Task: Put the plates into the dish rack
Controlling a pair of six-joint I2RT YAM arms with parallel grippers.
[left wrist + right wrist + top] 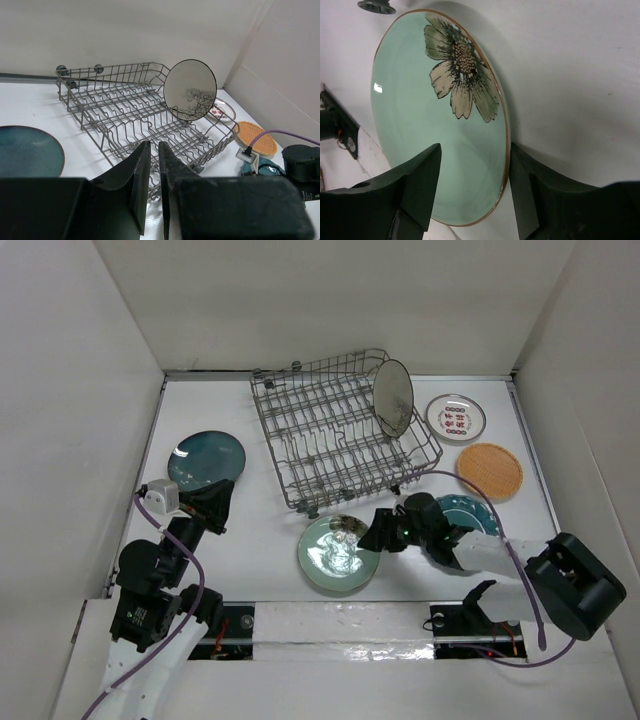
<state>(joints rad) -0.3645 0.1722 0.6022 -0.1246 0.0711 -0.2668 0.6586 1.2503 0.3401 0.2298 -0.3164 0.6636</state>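
The grey wire dish rack (340, 440) stands mid-table, with the cream patterned plate (393, 398) upright in its right end. The pale green flowered plate (335, 555) lies flat in front of the rack. My right gripper (380, 532) is open at its right rim; in the right wrist view the gripper (475, 167) has one finger over the plate (435, 115) and one outside the rim. My left gripper (218, 508) is shut and empty beside the dark teal plate (206, 461). The left wrist view shows the gripper (153, 146), the rack (125, 107) and the cream plate (190, 90).
The small white red-marked plate (456, 417) and the orange woven-look plate (490, 471) lie right of the rack. The teal scalloped plate (470, 510) is partly under my right arm. White walls close in the table at left, back and right.
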